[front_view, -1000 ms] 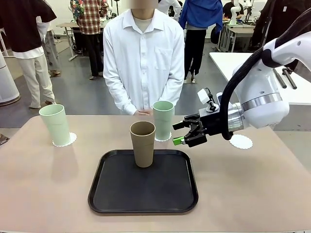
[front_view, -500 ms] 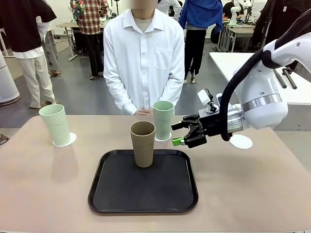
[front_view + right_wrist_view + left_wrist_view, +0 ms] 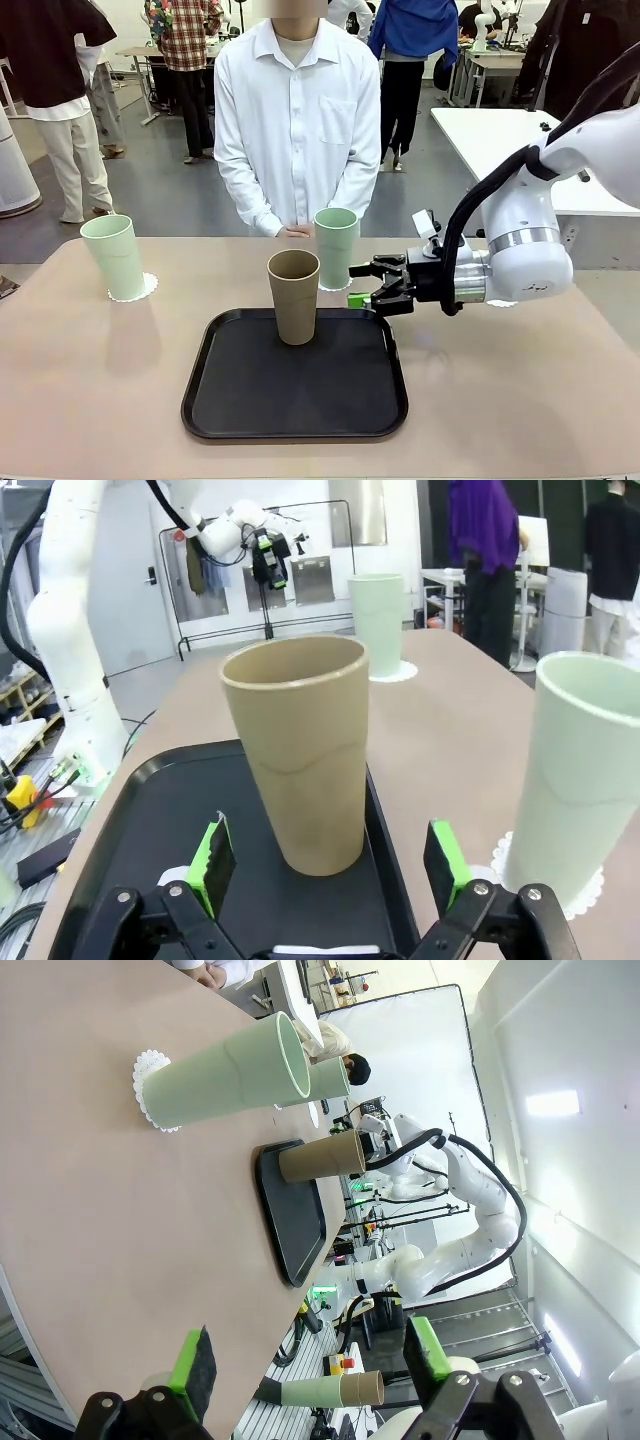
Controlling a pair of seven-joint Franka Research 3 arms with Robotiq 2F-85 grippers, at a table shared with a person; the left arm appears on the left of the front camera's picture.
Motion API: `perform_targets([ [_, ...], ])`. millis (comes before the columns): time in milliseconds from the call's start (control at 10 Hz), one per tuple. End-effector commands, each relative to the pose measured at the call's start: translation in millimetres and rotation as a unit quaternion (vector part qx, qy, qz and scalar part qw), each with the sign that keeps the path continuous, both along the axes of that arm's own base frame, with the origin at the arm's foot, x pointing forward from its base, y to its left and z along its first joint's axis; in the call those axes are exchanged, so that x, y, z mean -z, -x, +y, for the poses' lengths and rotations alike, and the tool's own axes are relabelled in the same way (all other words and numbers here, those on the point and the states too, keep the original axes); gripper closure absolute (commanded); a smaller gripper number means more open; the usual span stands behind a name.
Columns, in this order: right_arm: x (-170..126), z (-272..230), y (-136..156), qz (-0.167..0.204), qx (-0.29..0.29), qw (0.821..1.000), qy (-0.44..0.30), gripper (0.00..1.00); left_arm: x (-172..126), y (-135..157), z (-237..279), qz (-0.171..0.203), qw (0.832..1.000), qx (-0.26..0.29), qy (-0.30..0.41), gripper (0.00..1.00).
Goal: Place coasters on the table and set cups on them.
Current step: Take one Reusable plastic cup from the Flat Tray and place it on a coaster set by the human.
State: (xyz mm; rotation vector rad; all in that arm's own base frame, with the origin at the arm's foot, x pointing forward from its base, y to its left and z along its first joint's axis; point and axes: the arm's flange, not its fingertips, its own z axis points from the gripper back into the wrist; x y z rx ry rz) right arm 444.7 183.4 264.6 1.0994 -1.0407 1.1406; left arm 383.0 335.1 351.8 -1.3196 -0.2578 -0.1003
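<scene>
Beige and matte, the table (image 3: 90, 380) runs wide across a busy workshop, with a person in a white shirt (image 3: 296, 120) standing at its far edge. Over it, the right gripper (image 3: 362, 283) hangs with its jaws spread wide and nothing between them, just above the black tray's (image 3: 300, 400) far right corner and pointing toward the tan-brown cup (image 3: 293, 296). From the right wrist that cup (image 3: 298, 761) stands upright on the tray (image 3: 130, 850), centred ahead of the two green pads (image 3: 213, 858) but clear of them. Just beyond the gripper in the front view, a pale green cup (image 3: 335, 247) stands on a lacy white coaster (image 3: 345, 285) near the person's hands (image 3: 293, 232). Well off to the left, another pale green cup (image 3: 113, 256) stands on its own coaster (image 3: 145, 288). Behind the right arm's white body, the edge of a third coaster (image 3: 500, 303) peeks out, bare as far as can be seen. The left gripper (image 3: 312, 1358) is likewise wide open and empty, held well above the table's edge.
</scene>
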Motion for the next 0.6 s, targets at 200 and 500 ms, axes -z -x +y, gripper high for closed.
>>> perform_targets([
  [200, 11.1, 32.7, -9.5, 0.012, 0.004, 1.0, 0.017, 0.0, -1.7, 0.8, 0.8, 0.004, 1.0, -0.003, -0.005, 0.0],
  [500, 15.5, 44.2, -16.4, 0.016, -0.002, 1.0, 0.026, 0.0, -1.7, 0.8, 0.8, 0.004, 1.0, -0.003, -0.005, 0.0],
])
